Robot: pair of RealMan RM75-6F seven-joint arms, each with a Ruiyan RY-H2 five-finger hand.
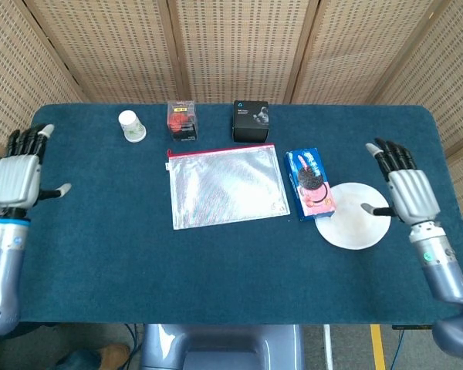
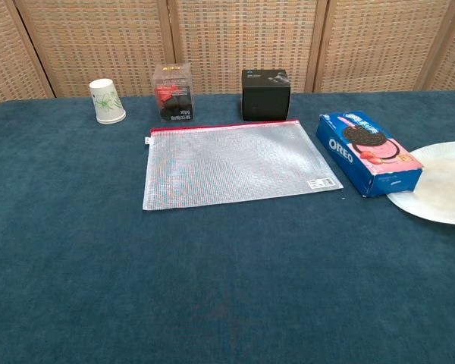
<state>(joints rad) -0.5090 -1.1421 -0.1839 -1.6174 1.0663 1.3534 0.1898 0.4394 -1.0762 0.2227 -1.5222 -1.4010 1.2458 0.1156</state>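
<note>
A clear mesh zip pouch (image 1: 225, 185) (image 2: 237, 162) with a red zipper lies flat mid-table. My left hand (image 1: 19, 173) hovers open at the table's far left edge, fingers spread, holding nothing. My right hand (image 1: 405, 191) hovers open at the right edge, just right of the white paper plate (image 1: 353, 227) (image 2: 444, 189). A blue Oreo box (image 1: 310, 182) (image 2: 368, 161) lies between the pouch and the plate, its end resting on the plate's rim. Neither hand shows in the chest view.
Along the back stand a white paper cup (image 1: 130, 126) (image 2: 106, 100), a clear box with red contents (image 1: 182, 121) (image 2: 173, 92) and a black box (image 1: 250, 122) (image 2: 265, 95). Wicker panels close off the rear. The blue cloth table (image 1: 216, 270) stretches toward the front.
</note>
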